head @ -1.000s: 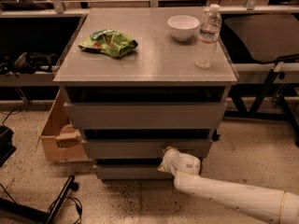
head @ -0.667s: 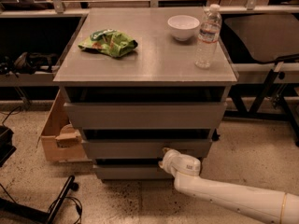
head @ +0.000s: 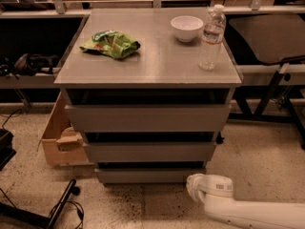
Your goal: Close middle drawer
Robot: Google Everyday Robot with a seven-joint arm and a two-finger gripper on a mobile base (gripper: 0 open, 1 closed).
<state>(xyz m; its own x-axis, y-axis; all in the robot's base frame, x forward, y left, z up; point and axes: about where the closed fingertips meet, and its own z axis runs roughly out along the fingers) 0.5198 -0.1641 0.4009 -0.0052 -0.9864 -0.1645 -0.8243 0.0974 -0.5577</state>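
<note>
The gripper (head: pixel 195 186), its state untellable, sits low right; pushing there could hit the bottom drawer (head: pixel 150 175), missing the middle drawer (head: pixel 150 152).

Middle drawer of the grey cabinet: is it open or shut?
Shut, it seems: the middle drawer lines up with the top drawer and bottom drawer, no tray showing. The gripper hangs low near the bottom drawer.
</note>
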